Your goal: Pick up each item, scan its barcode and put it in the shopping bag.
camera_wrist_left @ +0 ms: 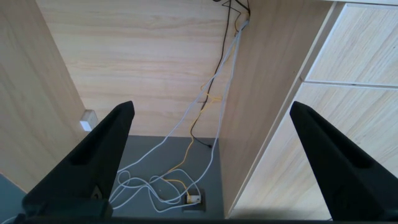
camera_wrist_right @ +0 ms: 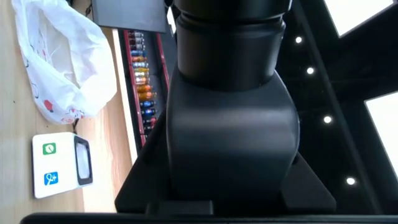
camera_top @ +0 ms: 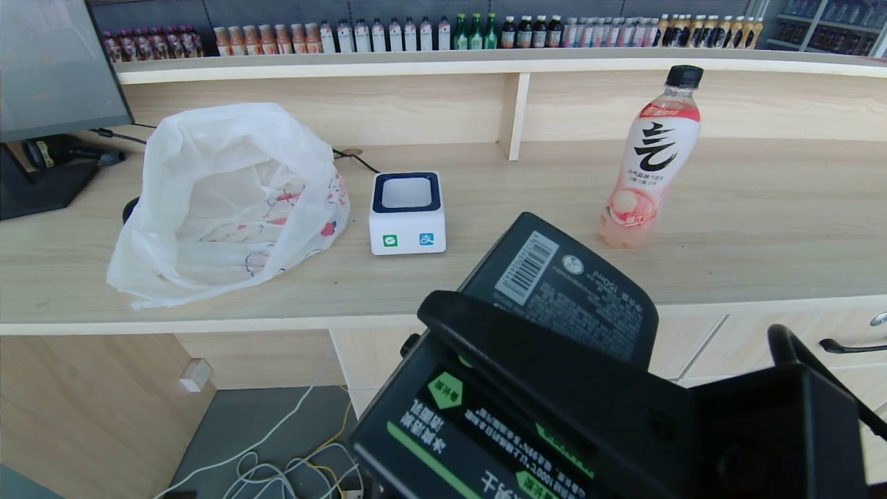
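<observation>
Shopping bag (camera_top: 229, 201), 1 white plastic sack with its mouth gaping toward the front edge, slumps on the left part of the wooden bench (camera_top: 520, 194), under a dark monitor (camera_top: 55, 62). 1 black bottle (camera_top: 561, 291) is held off the bench close to the head camera, tilted, barcode label facing up; the right pincer (camera_top: 596, 374) is clamped around its body, and together they hide part of the bench front. 1 pale peach drink bottle (camera_top: 648, 159) with a black cap stands upright on the right, well apart from the bag. 1 white scanner (camera_top: 407, 211) with a dark-rimmed window on top sits between them, just beside the bag. The left pincer (camera_wrist_left: 211, 112) hangs below the bench, fingers (camera_wrist_left: 99, 155) spread wide, above loose cables (camera_wrist_left: 168, 180) on the floor.
</observation>
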`<state>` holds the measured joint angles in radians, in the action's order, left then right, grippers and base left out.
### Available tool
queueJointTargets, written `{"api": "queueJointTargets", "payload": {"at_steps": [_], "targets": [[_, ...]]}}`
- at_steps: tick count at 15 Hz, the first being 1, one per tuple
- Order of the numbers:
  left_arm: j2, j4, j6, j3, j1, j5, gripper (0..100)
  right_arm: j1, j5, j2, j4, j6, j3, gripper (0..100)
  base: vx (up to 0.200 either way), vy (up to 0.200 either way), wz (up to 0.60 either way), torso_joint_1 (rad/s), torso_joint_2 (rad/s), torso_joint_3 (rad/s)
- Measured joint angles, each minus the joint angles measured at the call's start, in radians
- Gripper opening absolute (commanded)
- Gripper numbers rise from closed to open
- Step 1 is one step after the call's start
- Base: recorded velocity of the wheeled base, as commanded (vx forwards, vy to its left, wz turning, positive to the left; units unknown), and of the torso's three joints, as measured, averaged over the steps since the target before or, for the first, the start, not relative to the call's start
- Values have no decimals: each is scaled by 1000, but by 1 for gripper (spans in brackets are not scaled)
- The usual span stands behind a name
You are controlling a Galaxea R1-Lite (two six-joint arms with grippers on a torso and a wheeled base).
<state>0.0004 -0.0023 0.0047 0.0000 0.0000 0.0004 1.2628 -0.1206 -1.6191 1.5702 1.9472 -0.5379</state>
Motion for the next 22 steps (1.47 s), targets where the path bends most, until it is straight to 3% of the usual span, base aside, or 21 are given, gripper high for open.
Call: {"api": "queueJointTargets", "payload": {"at_steps": [10, 16, 22], "targets": [[0, 0, 0, 0, 0, 0, 100, -1, -7, -6, 0, -49, -14, 0, 0, 0, 0, 0, 0, 0], [0, 0, 0, 0, 0, 0, 100, -63, -7, -5, 0, -395, 32, 0, 0, 0, 0, 0, 0, 0], [0, 0, 0, 0, 0, 0, 100, -142, 5, 4, -1, -989, 170, 0, 0, 0, 0, 0, 0, 0]]}}
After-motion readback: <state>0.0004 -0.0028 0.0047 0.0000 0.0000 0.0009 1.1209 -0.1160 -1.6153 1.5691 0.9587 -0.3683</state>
